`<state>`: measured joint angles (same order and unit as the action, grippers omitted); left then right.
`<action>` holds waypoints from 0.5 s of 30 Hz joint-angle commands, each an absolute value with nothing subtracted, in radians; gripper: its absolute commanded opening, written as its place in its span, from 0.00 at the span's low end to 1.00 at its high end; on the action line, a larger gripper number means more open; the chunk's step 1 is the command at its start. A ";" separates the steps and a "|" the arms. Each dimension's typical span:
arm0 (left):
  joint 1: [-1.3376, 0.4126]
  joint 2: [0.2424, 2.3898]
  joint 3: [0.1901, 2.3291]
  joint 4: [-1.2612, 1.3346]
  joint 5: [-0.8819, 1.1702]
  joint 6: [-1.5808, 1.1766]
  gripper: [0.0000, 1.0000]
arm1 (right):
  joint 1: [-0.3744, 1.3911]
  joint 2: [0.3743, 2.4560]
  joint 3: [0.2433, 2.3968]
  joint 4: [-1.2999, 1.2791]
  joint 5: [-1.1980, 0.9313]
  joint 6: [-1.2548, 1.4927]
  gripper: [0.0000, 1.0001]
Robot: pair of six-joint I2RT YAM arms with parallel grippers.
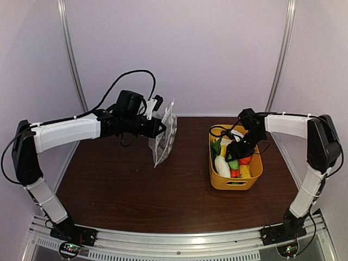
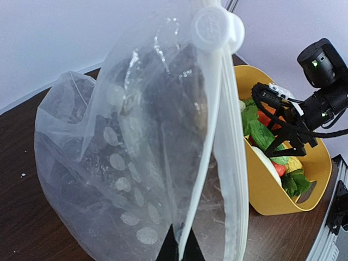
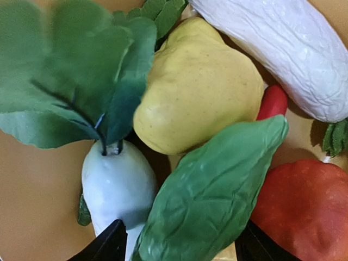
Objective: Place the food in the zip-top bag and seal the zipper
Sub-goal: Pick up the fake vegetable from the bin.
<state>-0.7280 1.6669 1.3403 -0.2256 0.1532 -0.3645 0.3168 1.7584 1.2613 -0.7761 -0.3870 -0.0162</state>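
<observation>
My left gripper (image 1: 161,127) is shut on the mouth edge of the zip-top bag (image 1: 165,138) and holds it hanging above the table's middle. In the left wrist view the bag (image 2: 125,163) fills the frame with its mouth spread open. The zipper strip (image 2: 217,136) runs up to the white slider (image 2: 213,26), and my fingertips (image 2: 173,251) pinch the strip. My right gripper (image 1: 237,154) is down in the yellow basket (image 1: 218,180) among the food (image 1: 223,166). It is open (image 3: 182,247), its fingers on either side of a green leaf (image 3: 212,201) and a white radish (image 3: 114,185).
In the basket also lie a yellow pepper (image 3: 196,87), a long white vegetable (image 3: 288,49), a red chili (image 3: 272,100) and a red piece (image 3: 304,212). The basket (image 2: 272,190) stands at the table's right, just right of the bag. Walls close the back and sides.
</observation>
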 commanded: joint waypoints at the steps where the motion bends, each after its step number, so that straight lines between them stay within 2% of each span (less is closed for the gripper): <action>1: -0.719 1.639 1.327 -0.206 0.150 -0.344 0.00 | 0.327 1.803 1.284 -0.769 -0.428 0.038 0.70; 5: -0.719 1.638 1.327 -0.208 0.150 -0.341 0.00 | 0.328 1.814 1.289 -0.765 -0.412 0.044 0.67; 13: -0.718 1.640 1.327 -0.210 0.153 -0.341 0.00 | 0.328 1.662 1.282 -0.756 -0.293 0.013 0.48; 15: -0.717 1.642 1.329 -0.212 0.161 -0.342 0.00 | 0.328 1.596 1.275 -0.743 -0.278 -0.010 0.38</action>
<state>-0.7269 1.6669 1.3399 -0.2272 0.1532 -0.3573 0.3214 1.7432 1.2716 -0.7700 -0.3542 0.0223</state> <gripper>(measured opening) 0.008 0.466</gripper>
